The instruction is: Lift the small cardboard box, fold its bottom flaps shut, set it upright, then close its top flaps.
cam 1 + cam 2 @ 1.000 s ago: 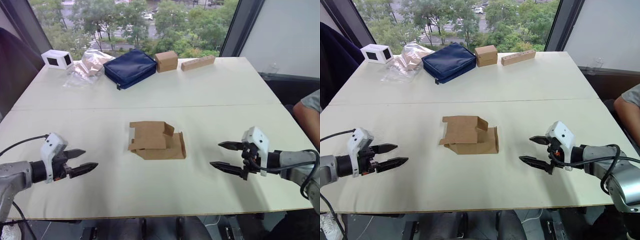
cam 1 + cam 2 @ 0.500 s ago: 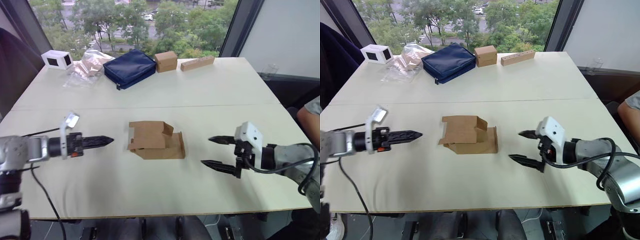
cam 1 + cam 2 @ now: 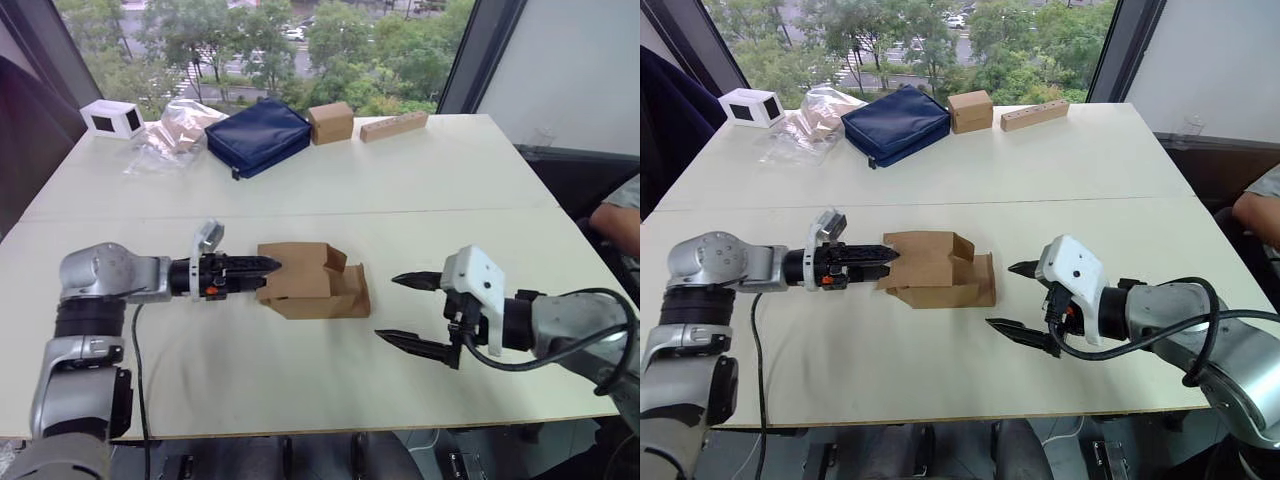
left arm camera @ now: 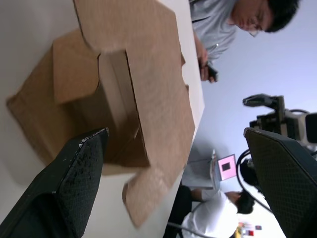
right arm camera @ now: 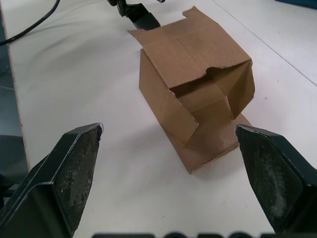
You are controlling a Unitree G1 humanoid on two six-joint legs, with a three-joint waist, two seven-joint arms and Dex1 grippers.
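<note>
Small cardboard box (image 3: 313,283) lies on side mid-table (image 3: 300,370), flaps splayed, not yet lifted. Left gripper (image 3: 262,266) at box's left edge, fingers spread wide in wrist view, apparently touching, holding nothing. Right gripper (image 3: 403,313) wide open, empty, just beside box. Close both on opposite walls, not flaps; thin matte cardboard buckles easily
</note>
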